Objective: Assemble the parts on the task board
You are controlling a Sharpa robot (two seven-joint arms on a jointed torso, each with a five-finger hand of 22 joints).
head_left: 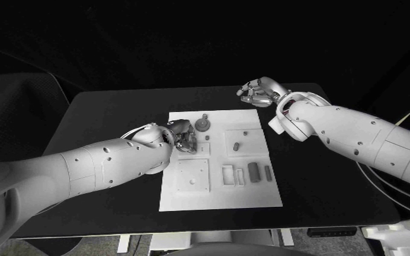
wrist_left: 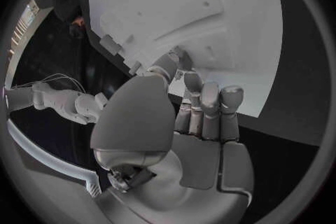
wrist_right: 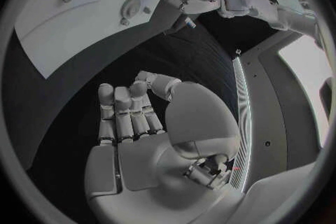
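A: Head view: the left hand sits at the left edge of the task board, mid-frame. Pinching something? I cannot tell. A round part lies just above it.

B: It could nudge loose parts.

A: Left wrist view: its fingers lie together over the board.

B: Right wrist view: the right hand is curled, empty, over the table; it cannot steady anything.

whether the left hand holds a part is hidden.
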